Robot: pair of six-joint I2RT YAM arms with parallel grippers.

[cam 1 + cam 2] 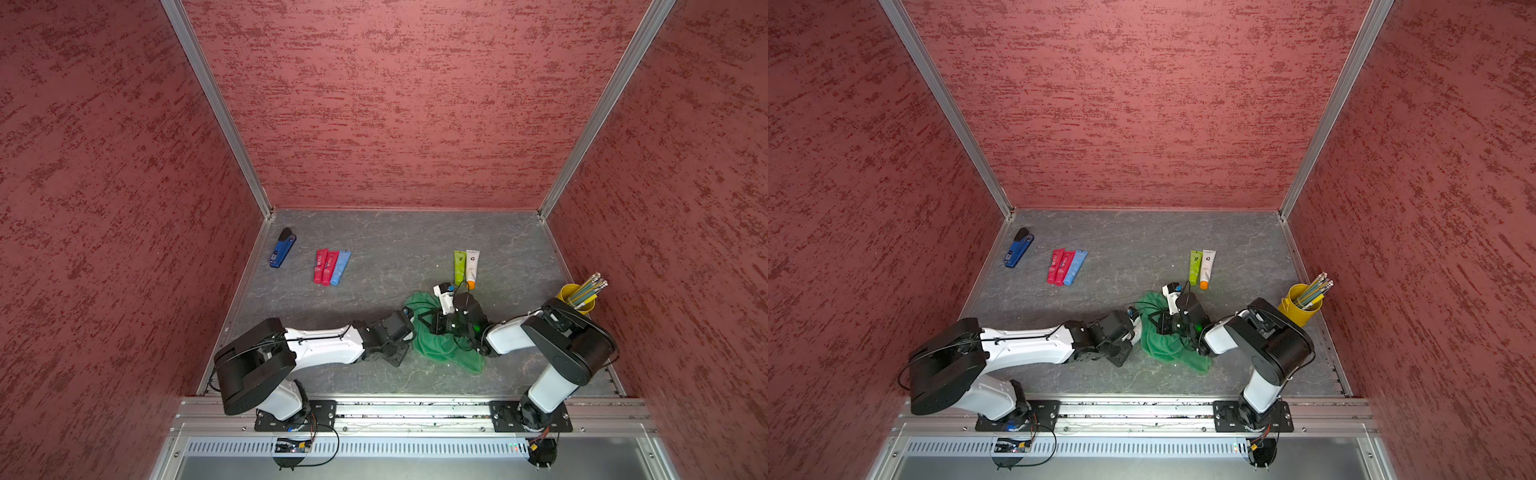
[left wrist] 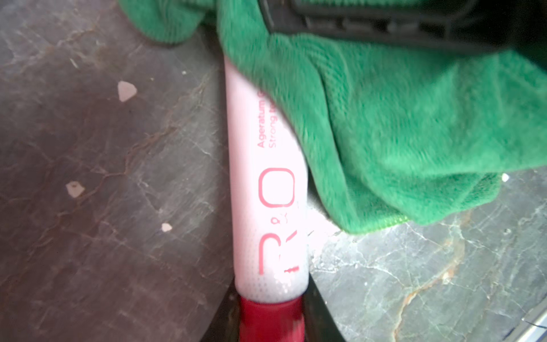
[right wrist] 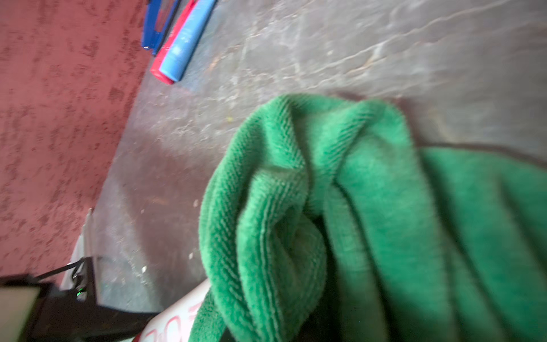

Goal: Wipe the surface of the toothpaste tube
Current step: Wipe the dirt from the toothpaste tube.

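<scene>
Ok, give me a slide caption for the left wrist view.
Close-up: green cloth covering one end of a white toothpaste tube, red cap at the other.

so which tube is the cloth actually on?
The white tube with the red cap, held in the left gripper: green cloth drapes its far end. The red tubes, blue tube, green tube and orange-capped tube lie bare.

A yellow cup (image 1: 566, 293) of pencils (image 1: 590, 286) stood at the desk's (image 1: 395, 245) edge. Well apart from the cup lay a green tube (image 1: 459, 267) touching a white orange-capped tube (image 1: 472, 266). Farther from it lay two red tubes (image 1: 321, 266) beside a light-blue tube (image 1: 340, 267). Farthest from it lay a blue stapler (image 1: 283, 248).
</scene>
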